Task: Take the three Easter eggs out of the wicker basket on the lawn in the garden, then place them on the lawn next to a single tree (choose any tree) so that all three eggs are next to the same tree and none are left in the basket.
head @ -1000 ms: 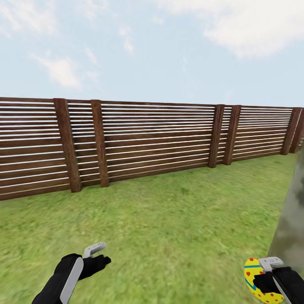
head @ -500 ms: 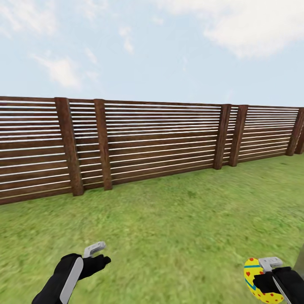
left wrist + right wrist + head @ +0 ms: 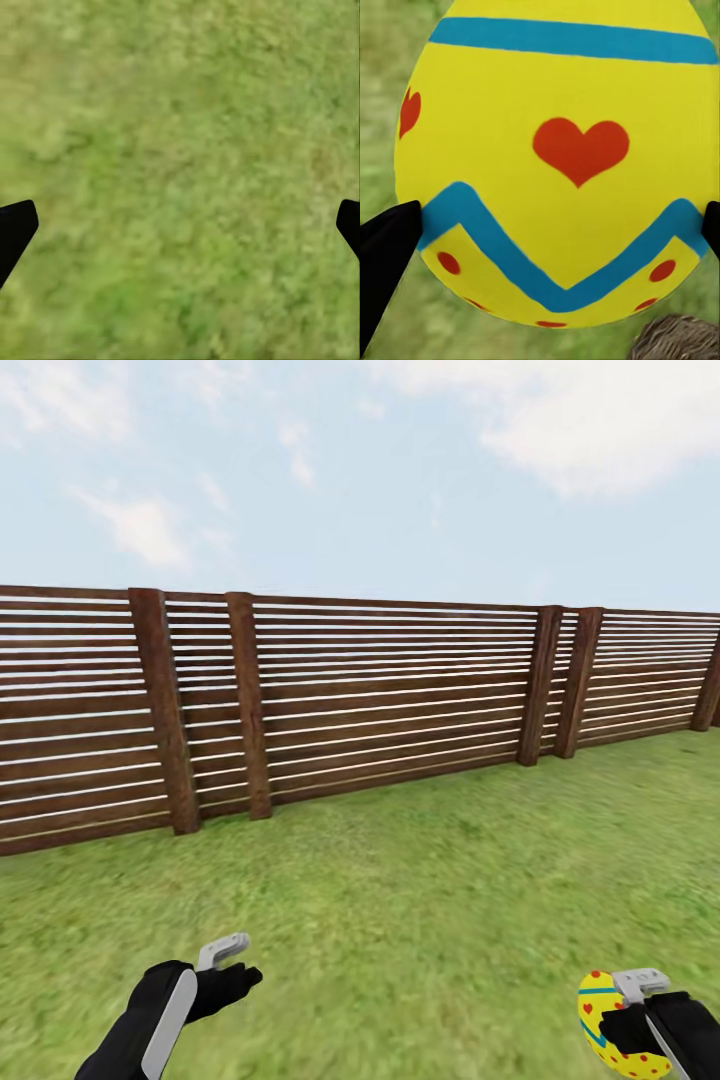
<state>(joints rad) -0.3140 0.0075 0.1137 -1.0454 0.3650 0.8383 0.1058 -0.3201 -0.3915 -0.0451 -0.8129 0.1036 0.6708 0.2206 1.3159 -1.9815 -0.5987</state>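
Right wrist view has the bright yellow Easter egg (image 3: 556,161), red hearts and blue zigzag bands, clamped between the right gripper (image 3: 640,1010) fingers; the left gripper (image 3: 228,960) hangs spread and empty over the green lawn (image 3: 420,900); the view has swung left along the brown slatted fence (image 3: 380,700), and the grey trunk at the right edge has dropped out of frame, so the robot seems to be turning away from that tree.
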